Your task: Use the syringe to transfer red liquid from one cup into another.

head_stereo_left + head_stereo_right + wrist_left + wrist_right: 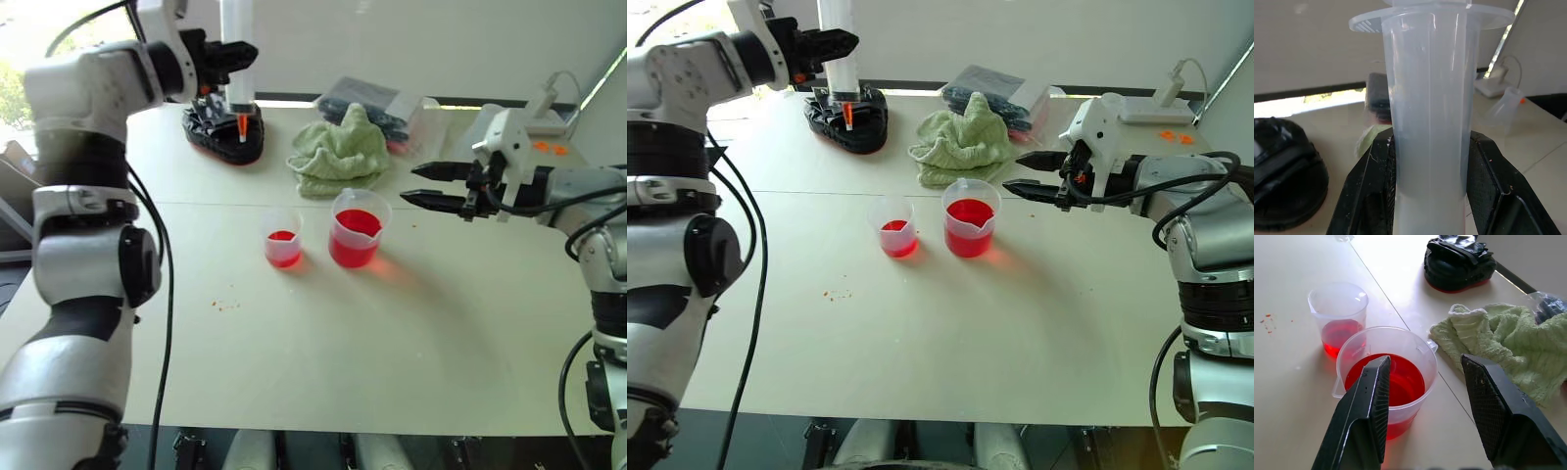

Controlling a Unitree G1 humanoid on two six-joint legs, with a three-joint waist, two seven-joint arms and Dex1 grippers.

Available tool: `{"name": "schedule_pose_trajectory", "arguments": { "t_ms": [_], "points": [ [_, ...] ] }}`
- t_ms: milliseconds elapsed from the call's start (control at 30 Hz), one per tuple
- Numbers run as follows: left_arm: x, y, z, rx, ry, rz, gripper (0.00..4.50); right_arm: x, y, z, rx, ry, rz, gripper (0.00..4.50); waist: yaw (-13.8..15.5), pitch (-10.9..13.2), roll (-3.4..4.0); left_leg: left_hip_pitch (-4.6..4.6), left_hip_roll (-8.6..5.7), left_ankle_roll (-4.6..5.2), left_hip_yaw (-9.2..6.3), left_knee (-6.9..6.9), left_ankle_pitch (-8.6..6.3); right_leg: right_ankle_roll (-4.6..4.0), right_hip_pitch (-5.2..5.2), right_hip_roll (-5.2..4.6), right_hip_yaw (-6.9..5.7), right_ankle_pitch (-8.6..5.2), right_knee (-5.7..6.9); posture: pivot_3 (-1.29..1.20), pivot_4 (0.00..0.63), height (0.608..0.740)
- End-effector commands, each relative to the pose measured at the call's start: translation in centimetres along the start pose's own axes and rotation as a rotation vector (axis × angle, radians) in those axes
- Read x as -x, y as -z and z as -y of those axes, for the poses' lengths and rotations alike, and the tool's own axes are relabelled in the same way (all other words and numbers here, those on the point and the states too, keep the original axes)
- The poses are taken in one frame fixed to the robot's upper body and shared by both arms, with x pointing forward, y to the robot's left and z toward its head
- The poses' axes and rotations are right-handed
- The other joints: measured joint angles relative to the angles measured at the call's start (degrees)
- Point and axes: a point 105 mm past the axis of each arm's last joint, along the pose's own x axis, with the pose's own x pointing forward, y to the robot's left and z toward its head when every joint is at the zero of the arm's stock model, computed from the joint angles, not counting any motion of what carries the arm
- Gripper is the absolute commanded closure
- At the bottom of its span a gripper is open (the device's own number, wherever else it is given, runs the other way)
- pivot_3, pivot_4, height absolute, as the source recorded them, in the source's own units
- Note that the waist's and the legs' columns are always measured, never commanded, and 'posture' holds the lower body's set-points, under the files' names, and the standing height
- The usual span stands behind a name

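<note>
My left gripper is raised at the far left and shut on the syringe, which stands upright with its orange tip pointing down above a black object. In the left wrist view the clear barrel sits between the two black fingers. The larger beaker holds red liquid mid-table. To its left stands the smaller cup with a little red liquid. My right gripper hovers open to the right of the beaker, fingers pointing toward it and apart from it.
A crumpled green towel lies behind the cups. A black object rests at the far left of the table. A dark plastic bag sits behind the towel. White gear with a cable is at the far right.
</note>
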Motion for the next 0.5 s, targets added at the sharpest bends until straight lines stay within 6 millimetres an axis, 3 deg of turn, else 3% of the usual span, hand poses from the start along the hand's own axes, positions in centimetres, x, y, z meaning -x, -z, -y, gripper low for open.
{"name": "schedule_pose_trajectory", "arguments": {
  "t_ms": [33,200,500],
  "points": [
    [-1.3,-2.7,3.0,-0.061,0.128,0.175,3.14,1.0,-1.8,0.6,0.060,0.059,0.052,2.12,0.01,0.00,0.00,-0.01,0.00,0.00,0.00,0.03,0.00,0.00,0.00,0.01,0.00,0.00,0.02,0.00,0.150,0.740],
    [-3.8,-0.8,9.0,-0.050,0.450,0.230,3.14,1.8,-1.9,0.8,0.061,0.112,0.054,2.12,0.20,0.00,-0.01,-0.07,-0.02,0.12,0.00,0.25,-0.07,0.00,-0.07,-0.01,-0.01,0.00,0.48,0.00,0.150,0.740],
    [-5.6,2.4,13.3,0.003,0.698,0.231,3.14,3.1,-2.4,0.7,0.041,0.193,0.070,2.12,-0.17,0.01,0.00,-0.06,0.00,0.13,0.04,0.26,-0.08,0.00,-0.12,0.09,0.06,0.00,0.49,0.00,0.150,0.740]
  ]
}}
